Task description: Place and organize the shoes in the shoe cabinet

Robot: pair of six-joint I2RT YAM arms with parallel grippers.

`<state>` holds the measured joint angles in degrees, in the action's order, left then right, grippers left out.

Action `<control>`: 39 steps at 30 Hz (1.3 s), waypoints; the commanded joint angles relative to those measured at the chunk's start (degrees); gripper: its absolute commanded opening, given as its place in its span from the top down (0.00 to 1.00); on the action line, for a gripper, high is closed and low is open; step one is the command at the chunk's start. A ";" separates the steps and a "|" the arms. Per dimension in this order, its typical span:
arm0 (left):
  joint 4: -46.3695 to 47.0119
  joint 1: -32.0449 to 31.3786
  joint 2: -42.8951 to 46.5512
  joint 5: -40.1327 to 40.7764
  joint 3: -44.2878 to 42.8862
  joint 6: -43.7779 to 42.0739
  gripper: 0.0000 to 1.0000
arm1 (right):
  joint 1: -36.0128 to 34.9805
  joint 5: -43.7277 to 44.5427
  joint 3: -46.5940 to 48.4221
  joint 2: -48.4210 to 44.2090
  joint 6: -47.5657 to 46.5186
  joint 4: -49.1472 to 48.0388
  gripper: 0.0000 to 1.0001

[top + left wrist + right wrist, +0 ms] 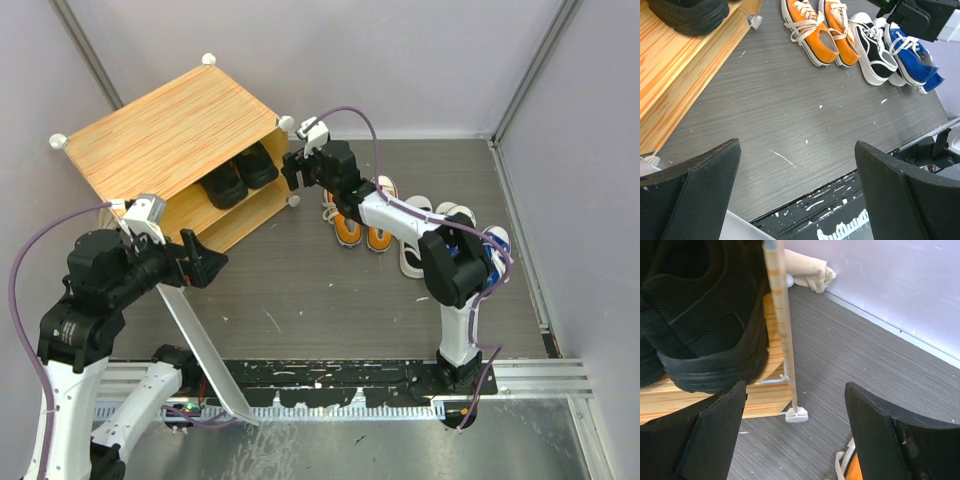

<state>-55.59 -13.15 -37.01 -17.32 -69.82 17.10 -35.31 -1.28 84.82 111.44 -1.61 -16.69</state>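
Note:
The shoe cabinet (175,125) stands at the back left, its white door (205,340) swung down toward the near edge. A black pair (238,175) sits on its inner shelf (675,75). On the floor to the right stand the orange pair (362,232), the black-and-white pair (415,250) and the blue pair (490,245), which is partly hidden by my right arm. My right gripper (297,168) is open and empty at the cabinet's right front corner, beside a black shoe (700,325). My left gripper (205,262) is open and empty in front of the cabinet, above the floor.
A white foot knob (796,415) holds the cabinet's corner post (782,325). A cream cloth (810,270) lies by the back wall. Grey walls close in the back and sides. A metal rail (400,375) with black plates runs along the near edge.

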 commanded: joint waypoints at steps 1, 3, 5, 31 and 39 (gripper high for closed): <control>1.46 -0.02 -0.81 -0.17 -0.62 -1.31 0.02 | -0.38 -2.27 3.90 0.55 -0.63 -8.15 0.16; 1.36 0.01 -1.04 -0.15 -0.76 -1.53 0.02 | -0.36 -1.13 4.95 2.21 -0.59 -9.57 0.17; 1.36 -0.04 -1.13 -0.04 -0.78 -1.63 0.02 | -0.32 -0.88 6.56 4.32 -0.59 -10.69 0.24; 1.74 -0.01 -1.77 -0.45 -2.31 -1.09 0.02 | 1.32 -5.34 -1.74 -3.14 0.09 -15.48 0.99; 2.58 -0.01 -1.67 -1.73 -2.64 0.15 0.02 | 1.30 -11.74 -4.80 -8.03 -0.30 -8.35 0.99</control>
<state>-56.01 -13.15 -38.61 -17.37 -70.30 16.21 -34.26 -8.27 79.77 111.22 -3.27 -24.32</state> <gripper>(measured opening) 0.980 0.111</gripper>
